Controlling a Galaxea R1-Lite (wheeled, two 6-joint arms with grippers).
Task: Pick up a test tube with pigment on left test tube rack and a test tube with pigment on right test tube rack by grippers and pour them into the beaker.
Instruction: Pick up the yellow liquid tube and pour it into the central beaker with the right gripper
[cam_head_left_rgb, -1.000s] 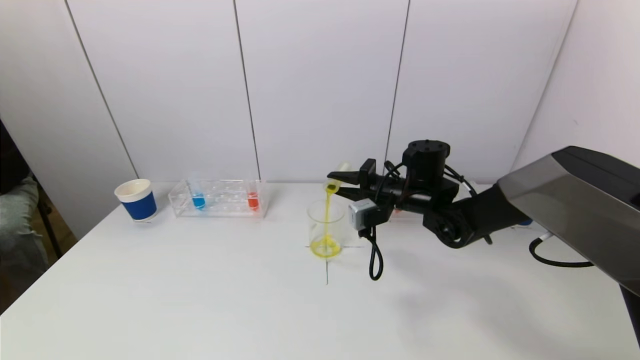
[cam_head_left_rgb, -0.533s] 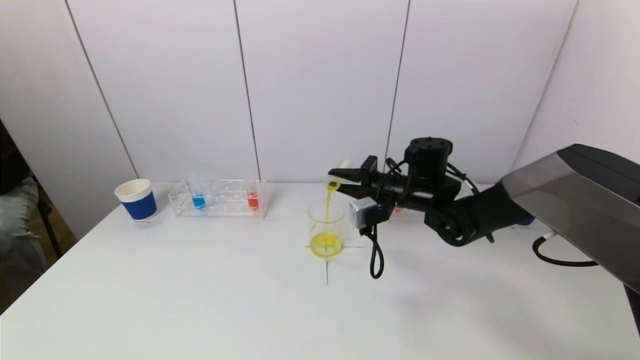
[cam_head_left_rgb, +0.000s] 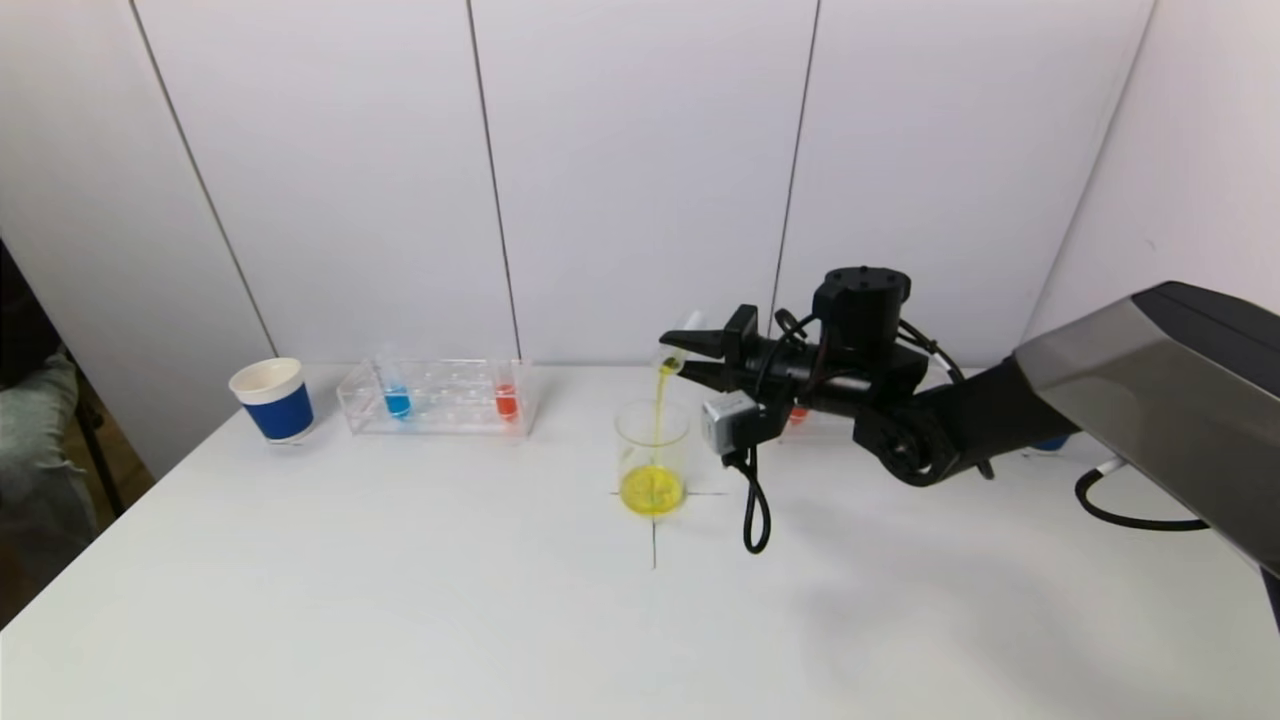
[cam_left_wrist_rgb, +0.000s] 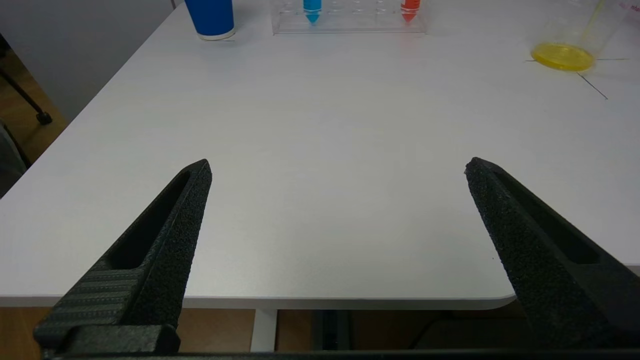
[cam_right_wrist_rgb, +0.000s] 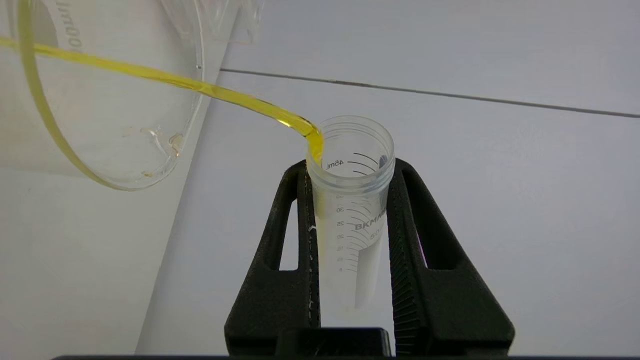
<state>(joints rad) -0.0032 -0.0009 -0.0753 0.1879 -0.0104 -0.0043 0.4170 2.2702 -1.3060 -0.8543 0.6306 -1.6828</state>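
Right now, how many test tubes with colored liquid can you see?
4: a blue tube and a red tube stand in the left rack; the right gripper tips a yellow tube over the beaker; another red tube shows partly behind the right arm. The arm may hide others behind it.

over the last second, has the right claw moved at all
Yes. The right claw has drifted slightly right and up, judged against the beaker, which stays on its cross mark.
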